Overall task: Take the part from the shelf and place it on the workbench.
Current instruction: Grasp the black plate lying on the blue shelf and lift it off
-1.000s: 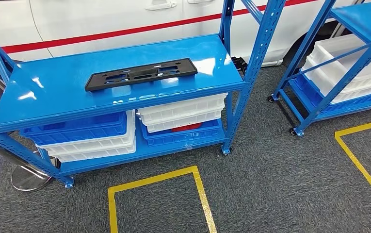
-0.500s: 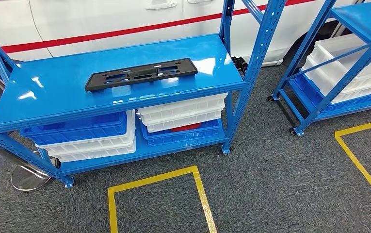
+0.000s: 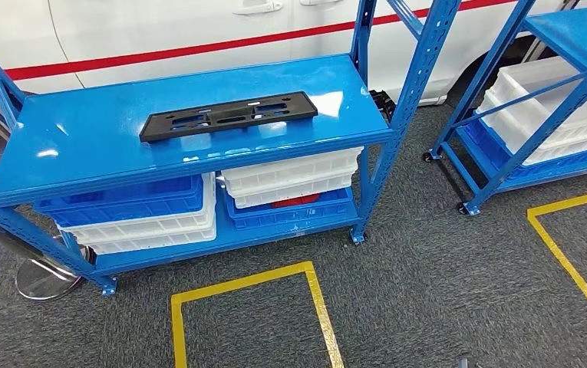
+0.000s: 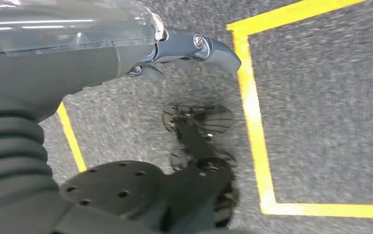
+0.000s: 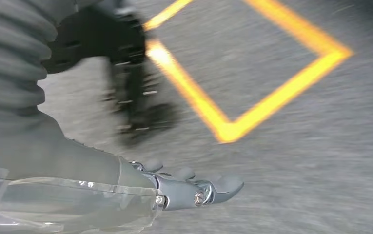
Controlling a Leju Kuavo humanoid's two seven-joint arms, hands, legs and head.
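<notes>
The part (image 3: 229,116) is a long flat black plastic plate with slots. It lies flat near the middle of the blue shelf's top board (image 3: 83,142), a little toward the front. My left hand (image 4: 174,48) hangs above grey carpet beside a yellow floor line, thumb stretched out, holding nothing. My right hand (image 5: 184,187) hangs the same way over the carpet near a yellow corner, fingers apart and empty; that view is blurred. Both hands are far from the part.
Blue and white bins (image 3: 133,215) fill the lower shelf level. A blue upright (image 3: 420,69) stands at the shelf's right end. A second blue shelf (image 3: 535,115) holds white bins at the right. Yellow squares (image 3: 252,280) mark the carpet. A white car (image 3: 159,31) stands behind.
The whole head picture has shifted slightly, so the camera moved a little; the part lies as before on the shelf.
</notes>
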